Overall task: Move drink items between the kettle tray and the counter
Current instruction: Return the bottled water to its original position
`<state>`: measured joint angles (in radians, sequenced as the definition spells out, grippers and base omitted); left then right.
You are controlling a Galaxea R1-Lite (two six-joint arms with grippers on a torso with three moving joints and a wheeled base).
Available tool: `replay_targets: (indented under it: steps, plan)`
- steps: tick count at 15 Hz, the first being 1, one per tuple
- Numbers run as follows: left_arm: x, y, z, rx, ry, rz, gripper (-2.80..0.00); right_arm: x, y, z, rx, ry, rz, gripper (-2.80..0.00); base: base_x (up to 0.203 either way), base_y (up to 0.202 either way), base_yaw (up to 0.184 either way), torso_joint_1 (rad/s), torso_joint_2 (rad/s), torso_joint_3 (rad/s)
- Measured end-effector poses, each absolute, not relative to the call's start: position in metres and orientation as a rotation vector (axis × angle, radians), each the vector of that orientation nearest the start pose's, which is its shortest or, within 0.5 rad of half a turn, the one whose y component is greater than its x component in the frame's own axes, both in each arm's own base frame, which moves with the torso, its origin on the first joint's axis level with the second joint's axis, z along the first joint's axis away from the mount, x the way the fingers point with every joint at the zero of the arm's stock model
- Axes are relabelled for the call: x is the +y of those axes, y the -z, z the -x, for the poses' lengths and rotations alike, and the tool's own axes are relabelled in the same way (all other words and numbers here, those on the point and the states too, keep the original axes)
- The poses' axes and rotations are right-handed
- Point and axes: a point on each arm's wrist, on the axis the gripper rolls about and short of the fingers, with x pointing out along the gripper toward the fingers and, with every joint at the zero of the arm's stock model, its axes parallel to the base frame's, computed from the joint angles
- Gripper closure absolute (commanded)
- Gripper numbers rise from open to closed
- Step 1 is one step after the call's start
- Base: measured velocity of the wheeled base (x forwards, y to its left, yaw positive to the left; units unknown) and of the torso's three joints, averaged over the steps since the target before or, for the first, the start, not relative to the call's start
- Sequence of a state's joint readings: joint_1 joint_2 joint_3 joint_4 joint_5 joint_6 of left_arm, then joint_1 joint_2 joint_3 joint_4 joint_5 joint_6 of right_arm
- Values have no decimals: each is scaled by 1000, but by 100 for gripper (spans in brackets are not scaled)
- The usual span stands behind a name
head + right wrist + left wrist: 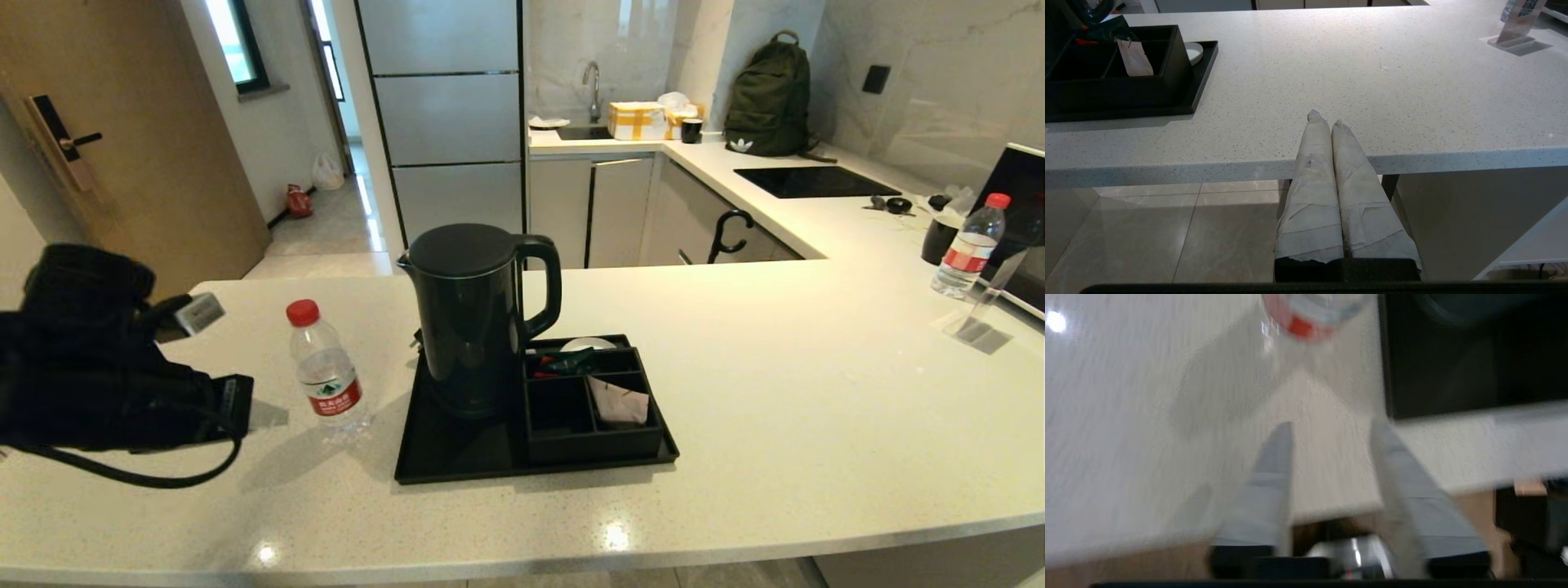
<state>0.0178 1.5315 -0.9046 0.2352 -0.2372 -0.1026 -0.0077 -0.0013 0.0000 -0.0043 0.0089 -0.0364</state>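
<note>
The left arm bulks nearest in the head view, hanging over the left end of the counter. The left gripper has its fingers spread with nothing between them, its tips over the counter short of the water bottle.

The counter runs broad across the scene. On it, near the middle, lies the kettle tray, bearing the kettle on its left part and the four-compartment box on its right. The water bottle stands upright on the counter just left of the tray, apart from it. The beige sachet leans in the box's near right compartment.

The right gripper is pressed together and empty, held at the counter's near edge, right of the tray.
</note>
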Motion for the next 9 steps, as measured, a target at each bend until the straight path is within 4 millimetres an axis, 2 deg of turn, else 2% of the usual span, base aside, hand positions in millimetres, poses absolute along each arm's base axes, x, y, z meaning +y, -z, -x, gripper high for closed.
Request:
replay_targets:
  steps: [3, 5, 7, 9]
  plan:
    - [1, -151, -249, 716, 185, 165, -280, 0, -76, 23, -5, -1, 36, 0, 0, 0, 0, 0, 0, 0]
    - [1, -131, -239, 642, 198, 115, -280, 0, -76, 23, -5, -1, 36, 0, 0, 0, 0, 0, 0, 0]
    - [2, -129, -233, 517, 209, 58, -280, 0, -76, 23, -6, -1, 36, 0, 0, 0, 0, 0, 0, 0]
    - [1, -130, -228, 478, 213, 31, -280, 0, -76, 23, -5, -1, 36, 0, 0, 0, 0, 0, 0, 0]
